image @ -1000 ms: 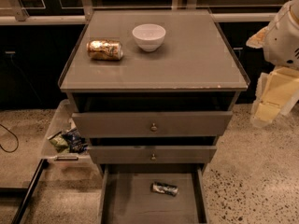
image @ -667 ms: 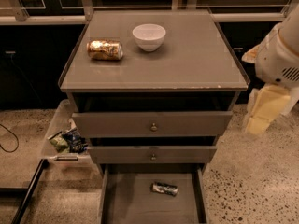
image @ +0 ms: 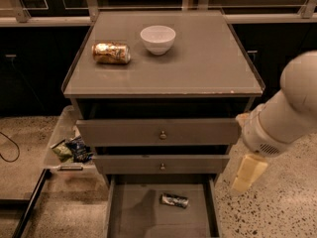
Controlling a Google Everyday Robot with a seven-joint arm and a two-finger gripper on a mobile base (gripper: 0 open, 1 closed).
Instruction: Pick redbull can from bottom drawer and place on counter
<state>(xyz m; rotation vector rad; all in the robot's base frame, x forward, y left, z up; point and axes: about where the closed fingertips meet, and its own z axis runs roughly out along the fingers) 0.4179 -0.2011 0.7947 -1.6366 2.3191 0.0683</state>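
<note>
- Drawer (image: 133,214), the lowest, is pulled open.
- Gripper (image: 249,172) is held right of the cabinet (image: 124,132); it is open.
- Can (image: 175,200) is laid sideways on the drawer floor, long axis left-right, right end slightly nearer.

Reaches in from the right edge with one fat, round, white plastic arm (image: 297,100). Fills much of the right side of the view. Slants down and to the left. Gets narrower, then ends in a round white wrist (image: 262,135) with a small patch of tiny holes underneath. Shows a little pale yellow bump (image: 242,119) at the top left of that wrist. Carries a pale yellow, blocky gripper (image: 249,172) below the wrist. Points it almost straight down, with the tip leaning a bit to the left. Hangs it in the air, low on the right side.
</note>
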